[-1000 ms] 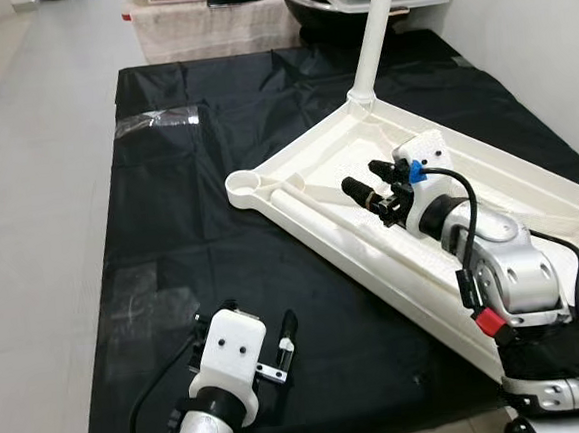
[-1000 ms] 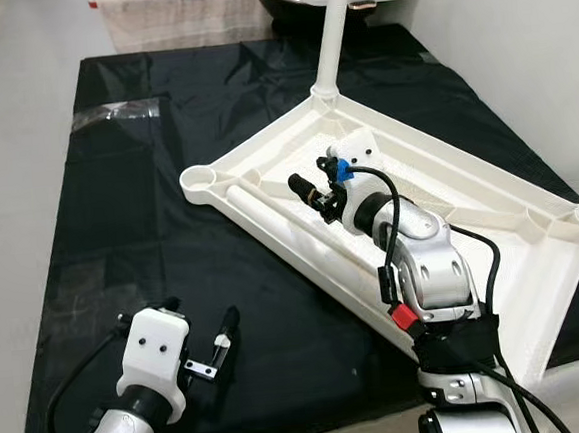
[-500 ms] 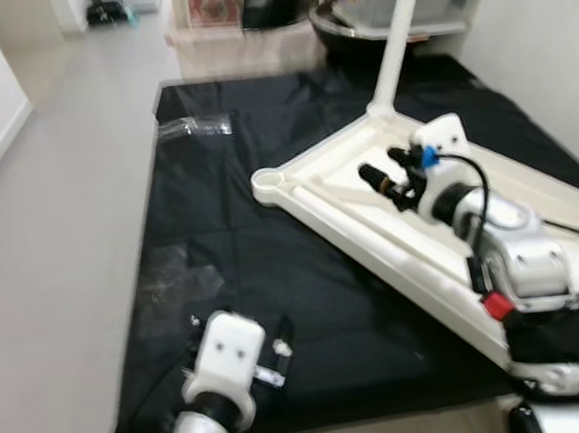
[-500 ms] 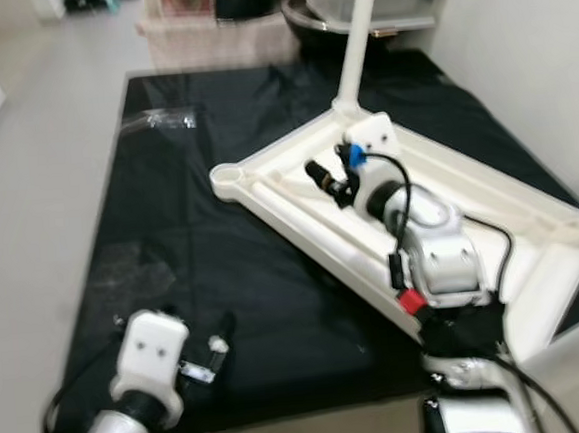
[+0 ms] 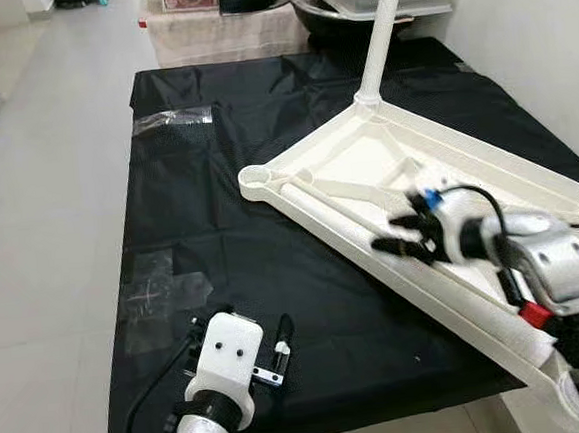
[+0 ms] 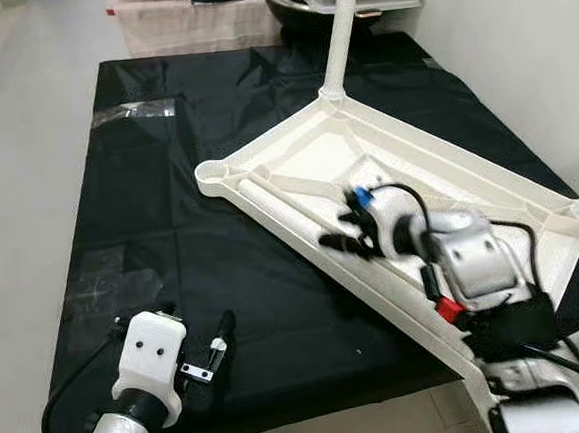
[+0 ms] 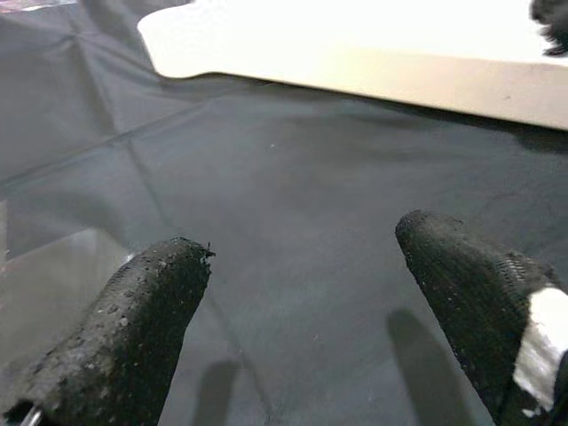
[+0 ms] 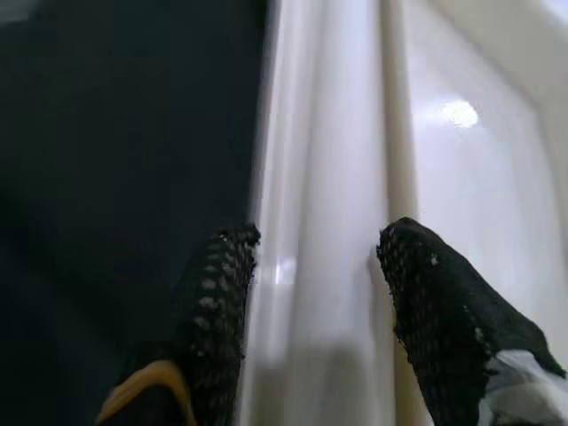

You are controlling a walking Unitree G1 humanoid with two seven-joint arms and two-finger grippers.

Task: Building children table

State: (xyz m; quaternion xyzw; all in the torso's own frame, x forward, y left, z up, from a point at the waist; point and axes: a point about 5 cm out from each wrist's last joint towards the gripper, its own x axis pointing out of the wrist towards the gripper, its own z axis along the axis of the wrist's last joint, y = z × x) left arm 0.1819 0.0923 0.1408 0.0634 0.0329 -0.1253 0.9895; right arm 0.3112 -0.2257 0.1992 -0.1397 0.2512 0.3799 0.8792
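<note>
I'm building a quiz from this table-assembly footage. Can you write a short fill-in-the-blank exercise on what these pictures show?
1. The white tabletop lies upside down on a ____ sheet spread over a table.
2. One white leg already stands ____ from the tabletop's far corner.
3. The right gripper has its open fingers on either side of the tabletop's ____.
4. The left gripper hovers open above the ____.

Missing words: black; upright; rim; sheet
</note>
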